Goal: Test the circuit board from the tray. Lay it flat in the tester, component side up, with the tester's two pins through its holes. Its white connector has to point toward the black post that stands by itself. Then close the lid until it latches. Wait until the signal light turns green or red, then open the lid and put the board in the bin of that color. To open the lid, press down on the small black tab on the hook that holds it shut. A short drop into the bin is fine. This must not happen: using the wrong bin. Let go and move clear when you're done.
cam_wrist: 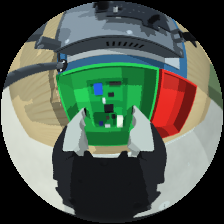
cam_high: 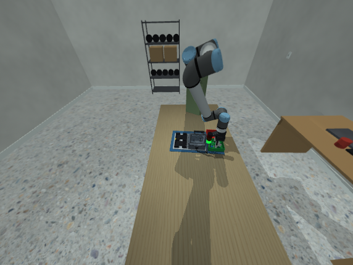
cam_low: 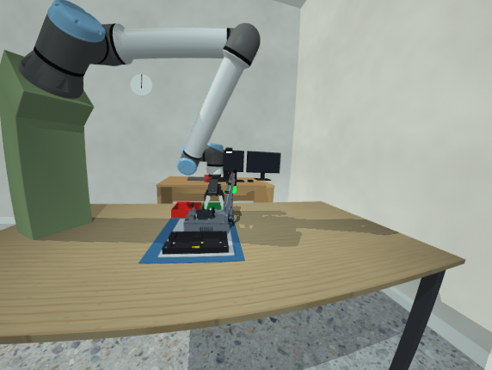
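We see one arm [cam_high: 200, 101] [cam_low: 215, 103] ending in one two-jaw gripper [cam_high: 218, 145] [cam_low: 214, 207] [cam_wrist: 108, 107], which points down over the green bin [cam_high: 217, 150] [cam_low: 212, 206] [cam_wrist: 142, 90]. Its two jaws stand a little over half open, with nothing gripped between them.

We count two bins, one green and one red; in the wrist view the red bin [cam_high: 211, 132] [cam_low: 181, 211] [cam_wrist: 175, 100] adjoins the green one at 3 o'clock. The tester [cam_high: 197, 140] [cam_low: 206, 224] [cam_wrist: 120, 40] lies at 12 o'clock in that view. In the exterior view we note its one lid [cam_low: 230, 198], standing raised. One signal light [cam_high: 208, 142] [cam_low: 235, 189] glows green. One black tray [cam_high: 180, 140] [cam_low: 195, 242] occupies the blue mat's 9 o'clock end in the top view.

We find one circuit board [cam_wrist: 107, 100] inside the green bin, component side visible. Its green surface nearly merges with the bin. In the wrist view it bears one larger blue part toward 11 o'clock, one white block toward 5 o'clock, one black square near the middle, and several smaller dark and pale parts. We cannot tell whether it lies perfectly flat, or whether the fingertips touch it.
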Robot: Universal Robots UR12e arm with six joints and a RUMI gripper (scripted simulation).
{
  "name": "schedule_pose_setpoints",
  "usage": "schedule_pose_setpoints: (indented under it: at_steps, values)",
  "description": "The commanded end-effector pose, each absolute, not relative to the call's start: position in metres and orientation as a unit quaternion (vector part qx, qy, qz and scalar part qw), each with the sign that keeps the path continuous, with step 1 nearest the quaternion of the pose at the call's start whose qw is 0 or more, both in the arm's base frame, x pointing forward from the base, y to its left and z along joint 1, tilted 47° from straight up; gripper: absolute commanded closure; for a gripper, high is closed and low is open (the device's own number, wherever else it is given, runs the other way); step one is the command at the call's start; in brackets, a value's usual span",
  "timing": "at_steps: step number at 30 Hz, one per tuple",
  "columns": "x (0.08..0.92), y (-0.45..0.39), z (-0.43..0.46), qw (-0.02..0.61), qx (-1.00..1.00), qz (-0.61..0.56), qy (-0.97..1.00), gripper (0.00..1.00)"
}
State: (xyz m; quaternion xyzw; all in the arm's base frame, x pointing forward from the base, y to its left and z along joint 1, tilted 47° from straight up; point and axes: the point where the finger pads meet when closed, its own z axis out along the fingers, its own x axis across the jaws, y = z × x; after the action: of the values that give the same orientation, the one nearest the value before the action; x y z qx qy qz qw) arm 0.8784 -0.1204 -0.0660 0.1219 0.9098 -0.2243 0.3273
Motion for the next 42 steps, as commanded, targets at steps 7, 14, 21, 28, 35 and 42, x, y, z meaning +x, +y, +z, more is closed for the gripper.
schedule_pose_setpoints:
  at_steps: [7,14,21,28,35,42]
  values:
    - [0.880,-0.122,-0.066,0.328,0.122,-0.224,0.910,0.41]
    - [0.878,-0.120,-0.064,0.328,0.122,-0.224,0.910,0.41]
    - [0.869,-0.112,-0.055,0.327,0.121,-0.224,0.910,0.41]
    - [0.846,-0.091,-0.026,0.327,0.121,-0.224,0.910,0.41]
    - [0.823,-0.070,0.003,0.327,0.121,-0.224,0.910,0.41]
    - [0.807,-0.056,0.023,0.327,0.121,-0.224,0.910,0.41]
